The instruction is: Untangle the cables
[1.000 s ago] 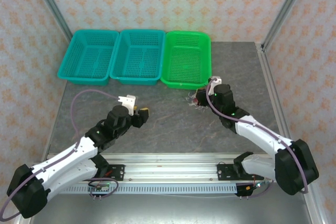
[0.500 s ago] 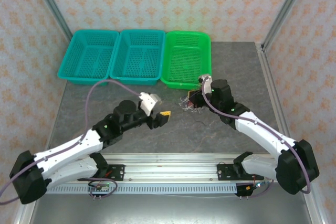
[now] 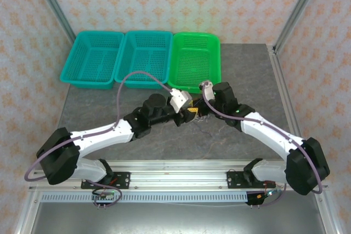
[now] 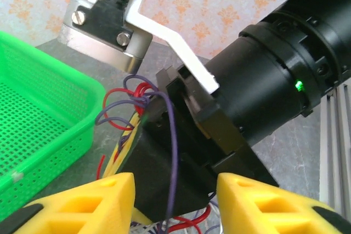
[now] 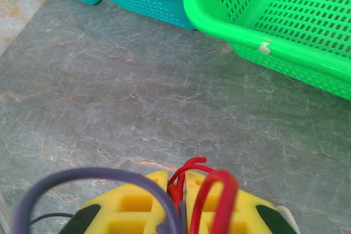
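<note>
— So, from above, where are the cables [image 3: 205,117]?

— They're a small knot held above the grey table [image 3: 88,108] by the right gripper, about the centre of the frame, just below the green basket [image 3: 192,84]. Two teal baskets [image 3: 88,82] sit to the left of the green one. The left gripper [image 3: 192,114] and the right gripper [image 3: 202,109] meet right at the knot, close beside each other.

— And the left wrist view?

— The left gripper's yellow fingers [image 4: 82,201] stand apart at the bottom edge with a moderate gap, clamping nothing I can see. One purple strand hangs down through that gap. Behind it is the right gripper's black body, with red and purple loops [image 4: 137,96] bunched at its upper left, beside the green basket's rim [image 4: 82,83].

— Right wrist view?

— At bottom centre the right gripper [image 5: 177,183] has its yellow fingers pressed nearly together, pinching red strands [image 5: 218,193] of the cables. A purple loop arcs over the left-hand finger. Baskets line the top edge.
</note>
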You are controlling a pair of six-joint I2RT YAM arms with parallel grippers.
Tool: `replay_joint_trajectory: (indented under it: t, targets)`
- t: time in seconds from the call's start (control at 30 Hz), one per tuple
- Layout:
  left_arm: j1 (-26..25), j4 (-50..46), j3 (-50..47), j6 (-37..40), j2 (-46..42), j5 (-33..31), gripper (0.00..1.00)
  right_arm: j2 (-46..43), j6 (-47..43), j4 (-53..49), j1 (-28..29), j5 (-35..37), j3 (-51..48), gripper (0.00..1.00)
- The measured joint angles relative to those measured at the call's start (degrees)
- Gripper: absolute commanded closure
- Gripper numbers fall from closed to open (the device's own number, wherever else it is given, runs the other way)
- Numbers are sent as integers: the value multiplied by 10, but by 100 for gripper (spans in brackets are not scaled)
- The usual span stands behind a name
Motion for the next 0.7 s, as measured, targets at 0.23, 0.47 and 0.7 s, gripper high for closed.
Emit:
replay_joint_trajectory:
  t: [0.23,0.47,0.7]
  targets:
    - [-2,26,9,0,26,0,93,0,5,5,-1,-19,0,100]
    - [1,30,9,6,25,-8,77,-6,4,7,2,-21,0,100]
    - [7,39,8,19,12,-10,93,-21,12,20,1,-39,-1,100]
